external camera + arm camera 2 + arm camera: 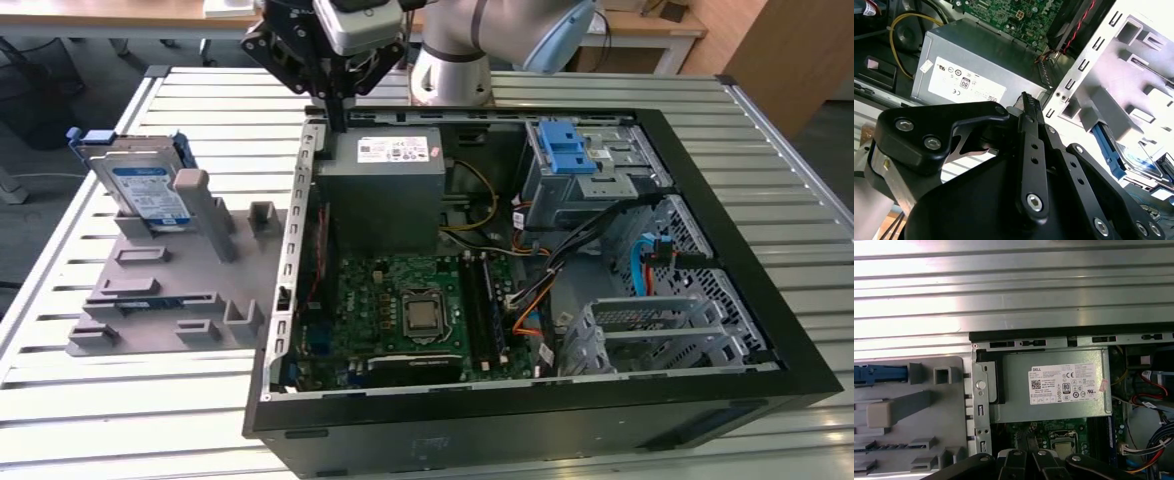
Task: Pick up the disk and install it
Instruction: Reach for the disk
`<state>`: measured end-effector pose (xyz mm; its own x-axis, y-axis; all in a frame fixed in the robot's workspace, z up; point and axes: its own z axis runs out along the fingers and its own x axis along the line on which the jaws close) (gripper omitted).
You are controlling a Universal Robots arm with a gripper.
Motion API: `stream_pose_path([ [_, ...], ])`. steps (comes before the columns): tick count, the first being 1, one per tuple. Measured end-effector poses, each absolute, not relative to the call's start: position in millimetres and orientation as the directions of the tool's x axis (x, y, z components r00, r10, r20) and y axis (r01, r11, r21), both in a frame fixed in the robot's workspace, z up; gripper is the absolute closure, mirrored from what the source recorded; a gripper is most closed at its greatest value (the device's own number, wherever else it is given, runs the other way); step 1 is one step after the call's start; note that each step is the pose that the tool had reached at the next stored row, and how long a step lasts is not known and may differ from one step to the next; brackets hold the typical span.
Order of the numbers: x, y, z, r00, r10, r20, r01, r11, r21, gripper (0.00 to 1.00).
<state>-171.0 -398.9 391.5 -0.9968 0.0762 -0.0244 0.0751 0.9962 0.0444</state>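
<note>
The pincer (334, 112) hung over the back corner of the computer case (534, 430), just above the case wall, with the power-supply box (387, 190) close below and beside it. Its fingers looked clenched together on nothing, as far as the second wrist view allowed a reading. The disk (144, 180) was not yet touched. It stood on edge in the grey holder (174, 290) on the worktop (134, 420), outside the case, well apart from the pincer, lower than it and off toward the exterior view's left.

The step in hand was, by my judgement, the reach for the disk. Doing it well would have called for several things:

- The fingers needed to be spread before the descent.
- The pincer needed to be squared to the disk's two flat faces.
- The approach needed to come from straight above, so that the holder's posts beside the disk were not struck.
- The grip needed to sit at the middle of the top edge.
- The lift needed to be straight up, because the blue bracket round the disk could catch in the holder's slot if it tilted.

By count there was one disk, one grey holder, one case, one power-supply box and one metal cage with a blue latch (581, 165), which sat inside the case, beyond the power-supply box from the pincer.
</note>
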Motion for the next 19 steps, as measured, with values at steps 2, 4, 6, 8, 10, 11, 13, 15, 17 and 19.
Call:
stream_pose_path([
  [2,-171.8,-398.9,391.4,-0.997,0.076,-0.024,0.075,0.996,0.044,0.89],
  [4,-171.9,-398.9,391.4,-0.997,0.076,-0.024,0.075,0.996,0.044,0.89],
  [6,-172.4,-398.9,391.3,-0.997,0.076,-0.024,0.075,0.996,0.044,0.89],
  [8,-173.0,-398.9,391.3,-0.997,0.076,-0.024,0.075,0.996,0.044,0.89],
  [10,-173.5,-398.9,391.3,-0.997,0.076,-0.024,0.075,0.996,0.044,0.89],
  [11,-173.8,-398.9,391.3,-0.997,0.076,-0.024,0.075,0.996,0.044,0.89],
  [13,-174.4,-398.9,391.2,-0.997,0.076,-0.024,0.075,0.996,0.044,0.89],
  [15,-174.8,-398.9,391.1,-0.997,0.076,-0.024,0.075,0.996,0.044,0.89],
  [17,-175.2,-398.9,391.0,-0.997,0.076,-0.024,0.075,0.996,0.044,0.89],
  [19,-175.5,-398.9,390.9,-0.997,0.076,-0.024,0.075,0.996,0.044,0.89],
])
